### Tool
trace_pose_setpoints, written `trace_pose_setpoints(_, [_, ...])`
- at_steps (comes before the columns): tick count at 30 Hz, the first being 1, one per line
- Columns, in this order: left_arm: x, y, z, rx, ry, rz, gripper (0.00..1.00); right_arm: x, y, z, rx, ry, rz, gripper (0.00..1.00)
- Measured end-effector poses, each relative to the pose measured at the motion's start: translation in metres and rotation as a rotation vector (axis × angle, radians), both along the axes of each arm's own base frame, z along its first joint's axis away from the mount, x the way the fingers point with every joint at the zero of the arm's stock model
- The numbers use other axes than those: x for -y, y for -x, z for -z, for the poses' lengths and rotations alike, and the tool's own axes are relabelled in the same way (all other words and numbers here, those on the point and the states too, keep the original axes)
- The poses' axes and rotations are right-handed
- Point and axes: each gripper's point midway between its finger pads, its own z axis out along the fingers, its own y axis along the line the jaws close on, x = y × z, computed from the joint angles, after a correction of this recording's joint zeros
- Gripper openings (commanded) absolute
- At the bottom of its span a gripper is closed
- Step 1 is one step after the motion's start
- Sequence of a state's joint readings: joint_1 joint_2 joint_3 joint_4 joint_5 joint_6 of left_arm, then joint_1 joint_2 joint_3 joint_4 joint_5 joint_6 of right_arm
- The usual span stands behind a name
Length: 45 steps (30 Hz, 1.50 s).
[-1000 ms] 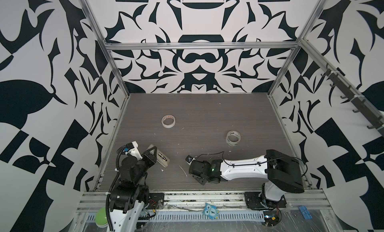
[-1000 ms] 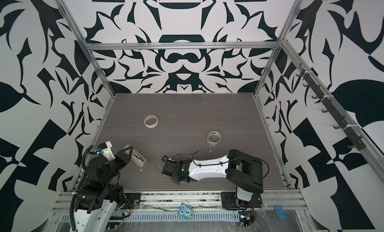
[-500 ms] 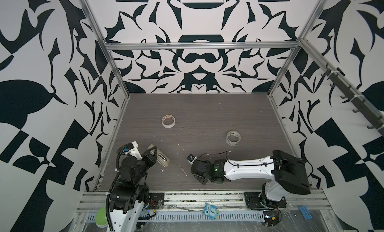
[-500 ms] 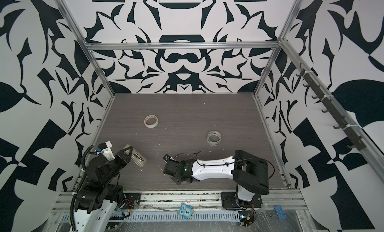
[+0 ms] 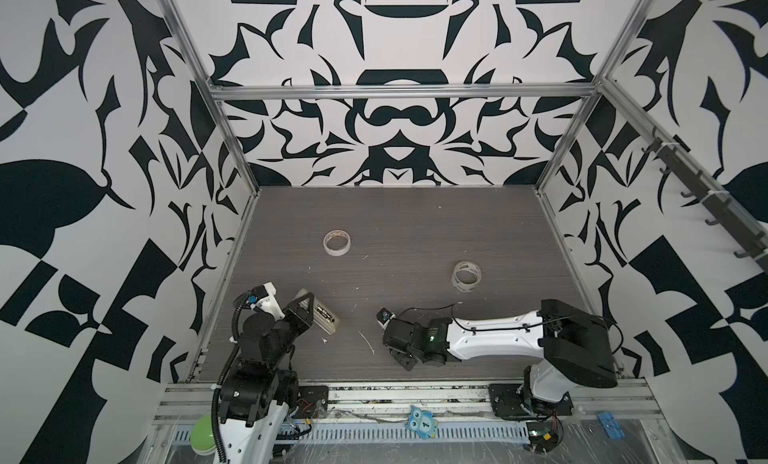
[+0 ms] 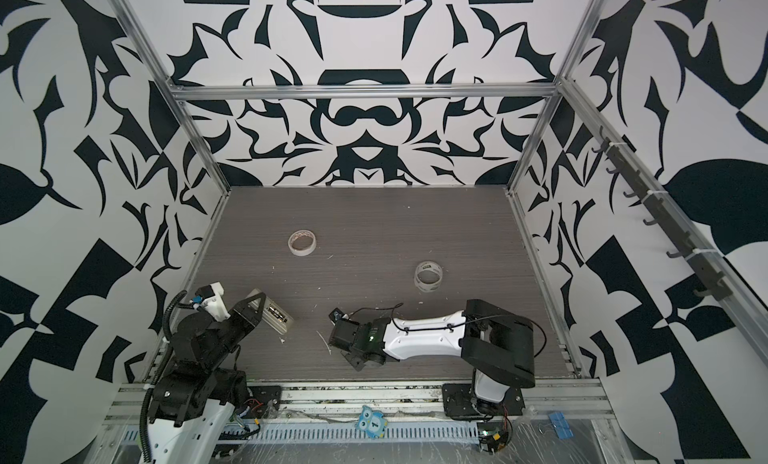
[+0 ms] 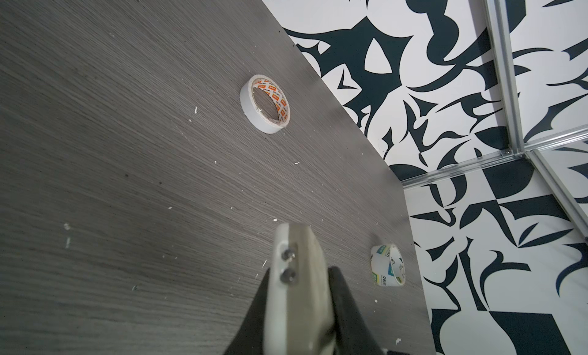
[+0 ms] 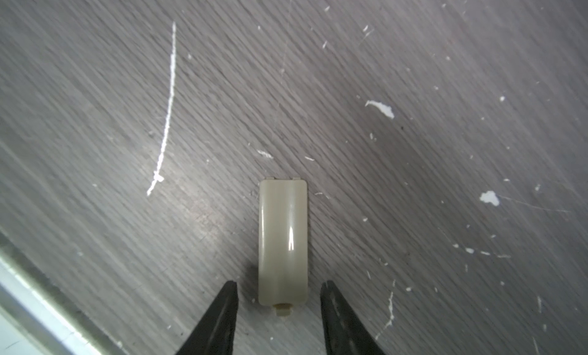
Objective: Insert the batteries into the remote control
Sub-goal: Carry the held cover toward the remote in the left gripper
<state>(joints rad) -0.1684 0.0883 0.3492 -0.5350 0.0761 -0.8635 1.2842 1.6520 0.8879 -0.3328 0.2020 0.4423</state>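
Top views: left hand (image 5: 308, 307) sat at lower left of the worktop (image 5: 415, 225), clamped on the remote (image 5: 328, 318), back side up, bay open. Dark shapes in the bay read as the batteries (image 5: 322, 314), too small to count there. Right hand (image 5: 402, 356) pointed down at the worktop, lower centre, near the front edge. How wide it stood could not be told from here. Two tape rolls: white roll (image 5: 336, 242) upper centre-left, clear roll (image 5: 466, 276) centre-right, both well apart from the hands. Same layout in both top views.

Left wrist: remote (image 7: 313, 267) was seen edge-on at lower centre, pinched between both fingers (image 7: 254, 309). Two small dark dots sat in a slot on its pale side. Could not tell if they were battery ends. White roll upper centre, clear roll lower right.

Right wrist: one beige cover (image 8: 283, 239) lay flat on the worktop, lower centre, between the fingers (image 8: 227, 305). They stood spread, a gap each side, gripping nothing. Many white scraps (image 8: 380, 107) lay about, and one long white streak (image 8: 167, 114) at upper left.

Step, as judged: batteries looked seated, so the cover was being fetched to shut the bay. Next move called for pinching the cover by its long edges, lifting, carrying it to the remote, lining its tabs with the bay and pressing home. The thin flat cover could slip.

Count: two hands, one remote, one cover, two rolls. Batteries unsure.
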Motion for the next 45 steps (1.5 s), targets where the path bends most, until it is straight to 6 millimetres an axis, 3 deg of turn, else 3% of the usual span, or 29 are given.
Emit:
trace_pose_setpoints(10, [0.0003,-0.0011,-0.0017,0.007,0.001,0.001,0.00,0.0011,0.0004,0.0057,-0.005,0.015,0.000,0.46])
trace_pose_setpoints(45, [0.0091,-0.0026,0.0053,0.009,0.021,0.047,0.00,-0.0055,0.0005,0.0059,-0.010,-0.009,-0.033,0.21])
